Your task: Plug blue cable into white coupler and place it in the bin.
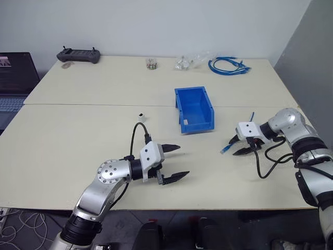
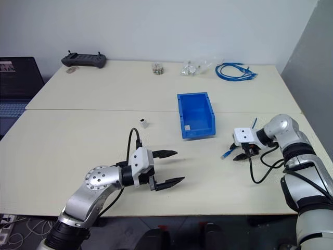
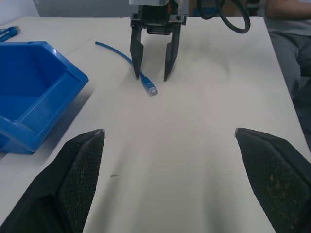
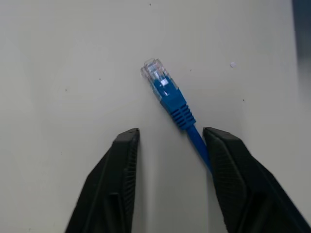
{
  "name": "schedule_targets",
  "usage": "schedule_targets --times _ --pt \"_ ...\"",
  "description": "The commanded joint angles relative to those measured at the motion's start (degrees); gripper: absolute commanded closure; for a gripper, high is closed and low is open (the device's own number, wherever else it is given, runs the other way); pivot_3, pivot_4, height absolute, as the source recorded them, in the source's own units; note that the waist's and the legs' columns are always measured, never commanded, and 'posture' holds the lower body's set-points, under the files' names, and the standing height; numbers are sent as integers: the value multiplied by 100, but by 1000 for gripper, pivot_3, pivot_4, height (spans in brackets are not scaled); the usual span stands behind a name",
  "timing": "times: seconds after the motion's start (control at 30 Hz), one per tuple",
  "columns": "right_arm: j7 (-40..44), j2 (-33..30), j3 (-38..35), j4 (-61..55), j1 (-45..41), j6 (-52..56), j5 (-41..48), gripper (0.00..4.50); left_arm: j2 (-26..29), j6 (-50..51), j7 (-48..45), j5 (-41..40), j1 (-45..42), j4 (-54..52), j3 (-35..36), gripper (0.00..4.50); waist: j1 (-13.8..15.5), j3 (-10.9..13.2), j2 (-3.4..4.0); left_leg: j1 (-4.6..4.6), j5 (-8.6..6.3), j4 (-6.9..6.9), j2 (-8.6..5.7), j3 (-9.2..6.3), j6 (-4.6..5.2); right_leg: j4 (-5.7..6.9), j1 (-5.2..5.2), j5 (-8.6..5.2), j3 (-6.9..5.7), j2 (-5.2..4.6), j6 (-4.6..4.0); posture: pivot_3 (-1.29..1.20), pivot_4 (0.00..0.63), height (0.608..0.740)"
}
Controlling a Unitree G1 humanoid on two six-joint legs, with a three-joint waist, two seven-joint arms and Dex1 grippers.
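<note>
Wide pale table [image 1: 78,135] across the whole scene; small blue bin [image 1: 194,108] standing near its middle, sloped front toward the robot, nothing visible inside; tiny white coupler [image 1: 141,114] well to the left of the bin, alone on the bare top, untouched.

Left gripper [image 1: 173,163] hovering low over the near table, fingers spread wide, holding nothing; nearer to the coupler than the other arm, though well apart from it.

Right gripper [image 4: 170,145] down at the table to the right of the bin, fingers part-way together and straddling the blue cable [image 4: 171,101]; one finger touching the cord just behind the plug, the other apart from it, so not yet clamped. Cable lying flat, long axis running out from between the fingers, clear plug end pointing away from the wrist and toward the left arm; tail trailing back toward the far side of the table. Probably only a squeeze needed, with no further reach; plug left free beyond the fingertips for the coupler.
</note>
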Motion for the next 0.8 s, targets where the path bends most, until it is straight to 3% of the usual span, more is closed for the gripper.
schedule_targets --times 0.03,0.2,0.43,0.5,0.63,0.73,0.8 --pt "-43 75 8 114 -167 -192 -141 3249 -80 -9 -4 -65 -102 -206 -79 0 -1 0 0 3 0 0 0 -1 0 6 0 0 0 1 -1 0 150 740" --pt "-50 175 -35 176 -230 -210 -192 4408 -85 -1 0 -83 -90 -246 -107 0 -30 0 0 10 0 1 3 2 0 17 0 1 6 6 -3 0 150 740" --pt "112 173 -201 123 -289 -89 -72 4459 -3 9 3 -106 13 -338 -49 0 -54 0 1 10 1 2 4 1 0 20 0 1 5 5 -4 0 150 740" --pt "395 339 -393 -191 -272 385 273 4460 87 15 18 -130 139 -404 60 0 -58 0 2 10 1 1 3 1 0 20 0 1 5 5 -4 0 150 740" --pt "647 816 -480 -1694 138 1735 873 4460 280 78 164 -261 667 -700 443 0 -165 4 8 9 1 1 10 2 0 25 -4 1 8 4 -7 0 150 740" --pt "158 1020 -126 -2944 554 2268 581 4460 353 308 500 -434 1386 -1041 984 0 -146 5 11 12 0 -2 23 -8 0 37 -9 3 0 10 -22 0 150 740" --pt "-192 1319 -99 -3647 701 3246 633 4460 350 384 737 -463 1943 -1293 1331 0 -125 6 13 5 0 -3 24 -17 0 40 -14 -1 -9 10 -29 0 150 740"
